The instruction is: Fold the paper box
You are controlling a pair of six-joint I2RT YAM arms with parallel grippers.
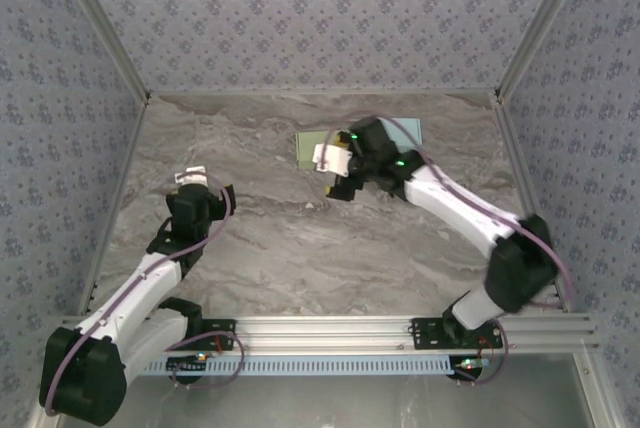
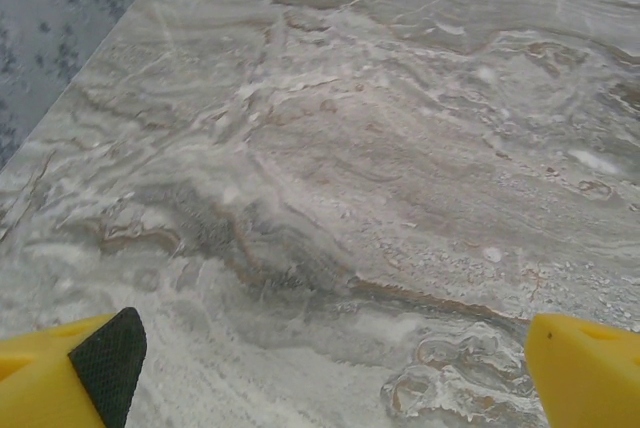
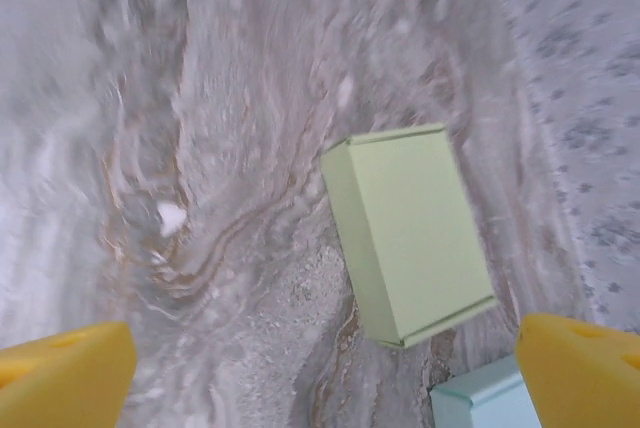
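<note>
1. while your right hand (image 3: 320, 358) hangs wide by it, the paper box (image 3: 410, 233) lies on the desk (image 3: 200, 98) near the wall.
2. expect light, crushable card; pinch gently across its width.
3. left hand (image 2: 330, 348): wide too.

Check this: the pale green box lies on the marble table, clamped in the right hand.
Not clamped. The right wrist view shows the right hand open, its yellow fingers apart and clear of the pale green box, which does lie on the marble table.

Top view high behind, wrist views close, all sharing table (image 1: 280, 248)
</note>
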